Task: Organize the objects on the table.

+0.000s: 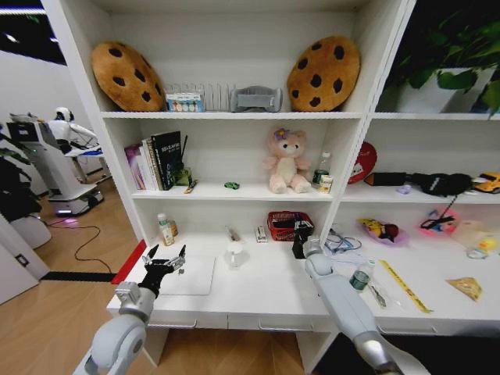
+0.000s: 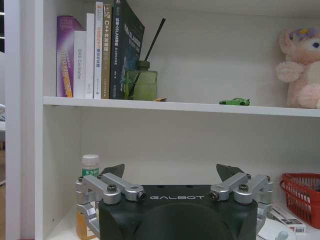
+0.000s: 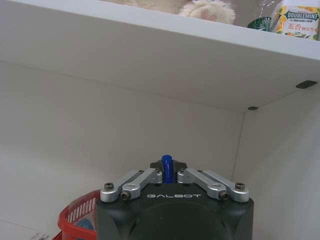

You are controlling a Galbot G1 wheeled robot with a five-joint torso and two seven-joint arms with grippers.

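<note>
**Left gripper spread over laptop; right gripper pinching blue pen by basket**

In your head view, the left gripper [image 1: 166, 258] sits at lower left of the frame, its fingers spread wide with nothing between them, hovering over the far left part of the slim silver-white laptop [image 1: 190, 275] lying flat on the white desk top [image 1: 266, 297]. Your left wrist view confirms the spread: both fingertips [image 2: 114, 170] stand well apart.

The right gripper [image 1: 299, 244] is at frame centre, just beside the red basket [image 1: 286, 224]. Your right wrist view shows its fingers pressed together on a blue pen [image 3: 167, 168] that stands up between them.

The tiny green toy car [image 1: 232, 186] rests on the middle shelf, left of the pink plush bear [image 1: 286, 161]. A clear bottle with a green label [image 1: 359, 279] stands on the desk at right of centre, near a yellow ruler [image 1: 404, 286].
</note>
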